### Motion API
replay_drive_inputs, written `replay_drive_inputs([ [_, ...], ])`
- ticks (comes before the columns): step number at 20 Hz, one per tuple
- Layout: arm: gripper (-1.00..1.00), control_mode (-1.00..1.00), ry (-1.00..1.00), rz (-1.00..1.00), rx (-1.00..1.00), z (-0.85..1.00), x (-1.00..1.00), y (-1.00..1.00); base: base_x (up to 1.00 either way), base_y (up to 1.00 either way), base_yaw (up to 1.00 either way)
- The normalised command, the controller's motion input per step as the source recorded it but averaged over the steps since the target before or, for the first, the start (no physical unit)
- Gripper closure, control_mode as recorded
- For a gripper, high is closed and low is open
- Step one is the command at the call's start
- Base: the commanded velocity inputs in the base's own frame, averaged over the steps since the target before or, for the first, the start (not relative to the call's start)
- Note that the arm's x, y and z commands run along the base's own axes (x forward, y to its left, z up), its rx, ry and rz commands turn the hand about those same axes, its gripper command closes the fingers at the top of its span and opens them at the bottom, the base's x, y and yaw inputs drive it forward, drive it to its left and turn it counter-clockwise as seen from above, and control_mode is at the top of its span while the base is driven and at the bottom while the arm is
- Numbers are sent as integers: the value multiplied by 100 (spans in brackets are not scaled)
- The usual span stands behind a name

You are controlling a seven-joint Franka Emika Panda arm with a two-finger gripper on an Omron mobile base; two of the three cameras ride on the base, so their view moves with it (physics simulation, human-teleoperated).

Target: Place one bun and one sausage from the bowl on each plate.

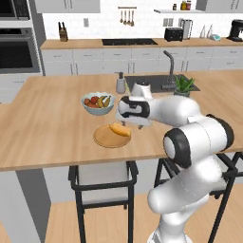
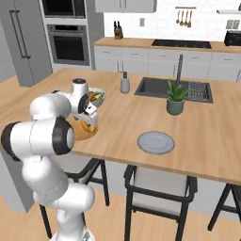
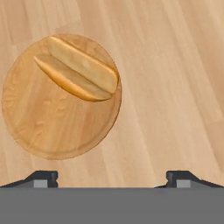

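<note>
Bun [image 3: 78, 70] lies on the wooden plate [image 3: 52, 131]; gripper [image 3: 111, 178] hovers above, jaws wide, empty.

We see a broad wooden tabletop [image 1: 47, 128] spreading beneath the claw [image 3: 112, 177], black stools [image 1: 102, 182] tucked under its near edge. Beyond the claw runs a white tiled wall [image 1: 104, 21] with grey cabinets [image 1: 90, 60]; a built-in oven [image 2: 68, 43] stands to its far left.

Fruit bowl [image 1: 98, 103] nr soap dispenser [image 1: 121, 84], potted plant [image 2: 176, 99] by sink [image 2: 155, 88] — stools [image 1: 103, 182] under wooden counter [image 1: 47, 128]
</note>
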Motion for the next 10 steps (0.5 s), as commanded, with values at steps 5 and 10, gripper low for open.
replay_drive_inputs([
  [5, -100, 100, -5, 0, 0, 8, -40, -35, -60, -60, 0],
  [10, -100, 100, 0, 0, 0, 0, 0, 0, -100, -100, 0],
])
